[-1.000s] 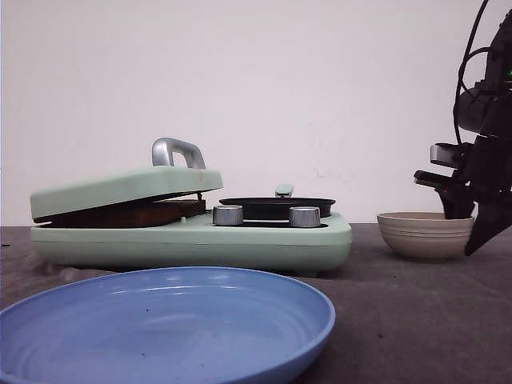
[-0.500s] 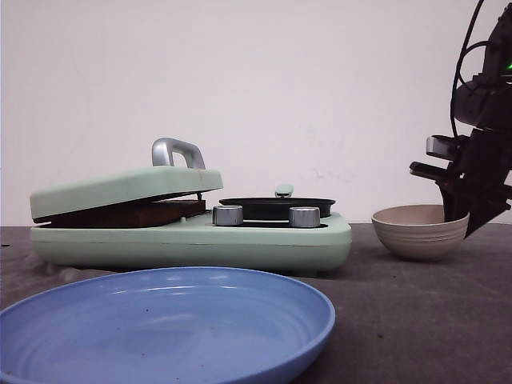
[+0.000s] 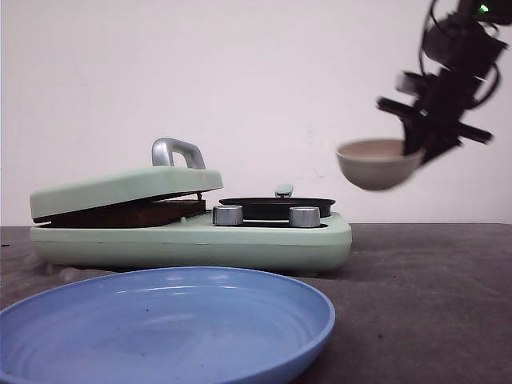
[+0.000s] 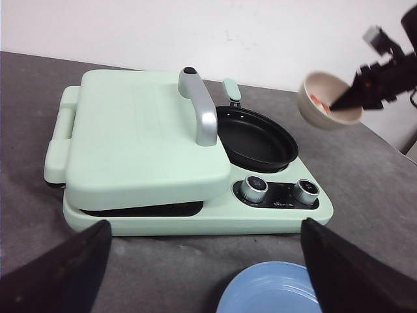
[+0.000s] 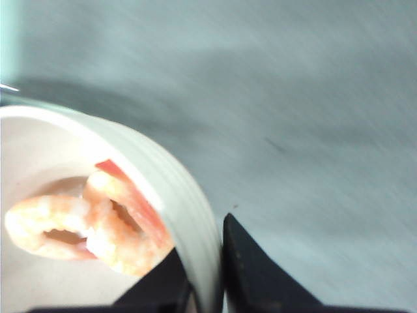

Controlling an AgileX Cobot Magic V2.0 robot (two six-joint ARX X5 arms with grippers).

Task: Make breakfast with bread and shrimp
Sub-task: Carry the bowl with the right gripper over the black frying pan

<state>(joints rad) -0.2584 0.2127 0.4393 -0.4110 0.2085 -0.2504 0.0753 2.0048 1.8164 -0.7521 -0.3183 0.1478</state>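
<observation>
Above the gray counter (image 3: 432, 304) I have the right gripper (image 3: 420, 148) pinching the bowl (image 3: 376, 164) rim, shrimp (image 5: 85, 225) inside, left gripper (image 4: 205, 277) wide, bread (image 3: 120, 214) under the lid, so I'd tip slowly over the pan (image 4: 254, 137).

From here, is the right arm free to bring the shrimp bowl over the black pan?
Probably yes. The right gripper holds the bowl in the air, above the level of the pan, which is open, with nothing between them.
</observation>
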